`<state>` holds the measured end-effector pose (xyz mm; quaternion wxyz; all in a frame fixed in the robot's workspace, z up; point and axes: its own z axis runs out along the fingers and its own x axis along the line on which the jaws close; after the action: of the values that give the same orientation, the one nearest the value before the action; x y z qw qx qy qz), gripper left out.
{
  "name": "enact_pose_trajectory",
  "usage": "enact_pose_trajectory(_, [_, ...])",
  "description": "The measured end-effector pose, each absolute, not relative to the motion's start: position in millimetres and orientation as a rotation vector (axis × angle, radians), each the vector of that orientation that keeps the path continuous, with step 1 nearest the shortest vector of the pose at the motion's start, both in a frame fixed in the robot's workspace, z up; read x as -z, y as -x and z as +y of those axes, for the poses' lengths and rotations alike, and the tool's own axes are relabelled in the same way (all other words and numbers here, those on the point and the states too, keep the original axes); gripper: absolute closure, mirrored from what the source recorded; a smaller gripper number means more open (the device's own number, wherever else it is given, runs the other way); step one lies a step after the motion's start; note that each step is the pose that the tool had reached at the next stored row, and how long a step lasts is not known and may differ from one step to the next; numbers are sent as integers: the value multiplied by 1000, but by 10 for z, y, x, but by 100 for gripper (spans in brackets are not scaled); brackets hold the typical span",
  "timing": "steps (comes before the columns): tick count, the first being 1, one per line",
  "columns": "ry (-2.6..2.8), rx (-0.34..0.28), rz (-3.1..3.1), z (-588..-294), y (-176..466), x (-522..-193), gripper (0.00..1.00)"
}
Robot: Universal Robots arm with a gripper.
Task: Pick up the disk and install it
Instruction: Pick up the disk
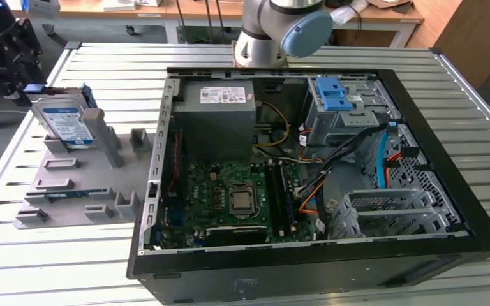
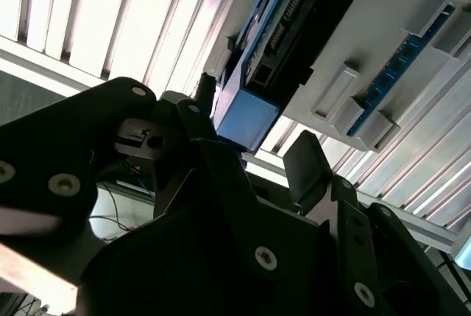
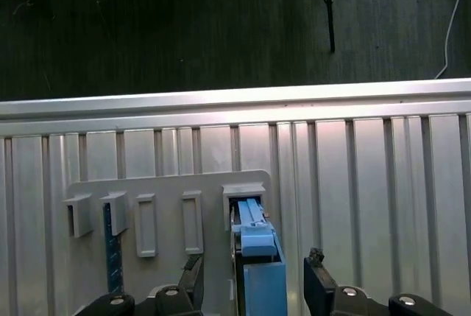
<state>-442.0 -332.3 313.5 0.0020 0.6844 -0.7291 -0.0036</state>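
The disk (image 1: 66, 121) stands on edge in a slot of the grey fixture plate (image 1: 74, 191) at the exterior view's left, its white-and-blue label facing out. My black gripper (image 1: 23, 86) hangs over its upper far end. In both wrist views the blue bracket end of the disk (image 3: 259, 257) (image 2: 246, 117) sits between my two fingers. The gripper (image 3: 254, 264) (image 2: 254, 132) is open, with a gap showing between each finger and the bracket. One fingertip (image 3: 316, 263) stands clear of the blue end.
An open black computer case (image 1: 313, 258) lies on the slatted metal table (image 1: 58, 268). Inside are a grey drive cage with a blue latch (image 1: 334, 95), a power supply (image 1: 219, 121) and the motherboard (image 1: 228, 191). The arm's base (image 1: 270, 32) rises behind it.
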Motion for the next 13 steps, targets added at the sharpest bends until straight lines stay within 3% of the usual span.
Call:
enact_pose_trajectory(3, [-2148, 12, -2287, -3316, 4419, -3104, 37])
enact_pose_trajectory(4, [-2149, 12, -2286, -3314, 4419, -3095, 44])
enact_pose_trajectory(13, [-2167, 11, -2269, -3308, 4417, -3066, 44])
